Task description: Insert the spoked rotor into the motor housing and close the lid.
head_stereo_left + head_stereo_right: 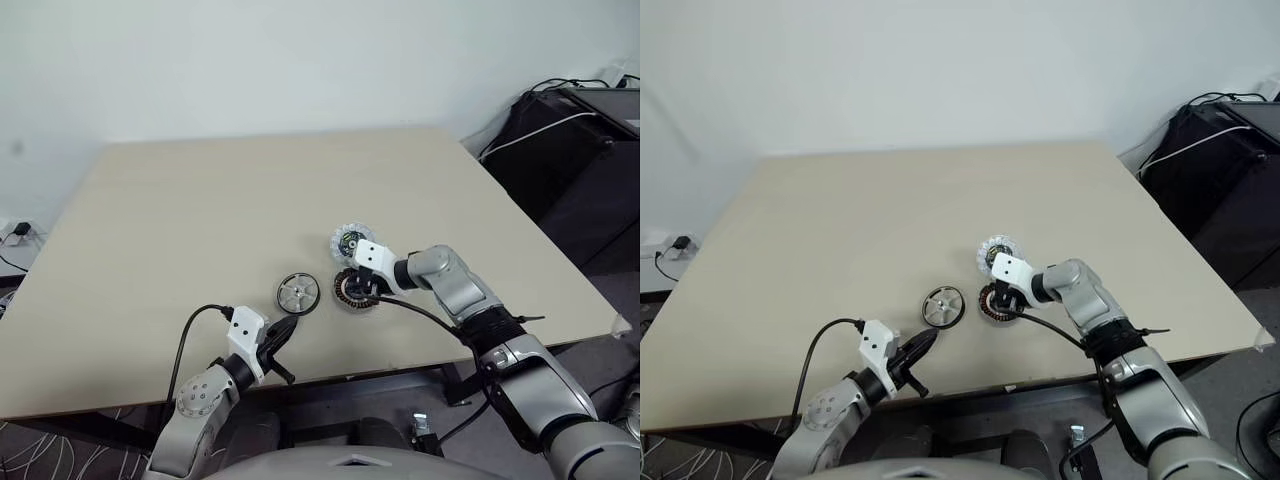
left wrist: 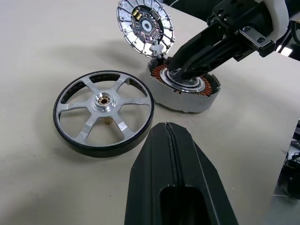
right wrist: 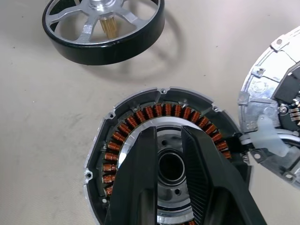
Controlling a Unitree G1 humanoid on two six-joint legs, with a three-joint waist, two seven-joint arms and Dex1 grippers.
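Observation:
The spoked rotor (image 1: 297,293) lies flat on the tan table (image 1: 200,220), dark rim around silvery spokes, also near in the left wrist view (image 2: 103,110). Just right of it sits the motor housing (image 3: 154,115) with copper windings. My right gripper (image 3: 168,133) reaches down into its silvery centre, fingers (image 3: 140,173) a narrow gap apart, gripping nothing. The lid (image 1: 350,242) lies behind the housing, inner face up, touching its rim. My left gripper (image 2: 166,125) hovers shut and empty near the table's front edge, short of the rotor.
Dark bags and equipment with cables (image 1: 570,140) stand off the table's right side. A plug and cable (image 1: 18,235) sit in a wall socket at the left. The table's front edge (image 1: 330,378) runs just below both grippers.

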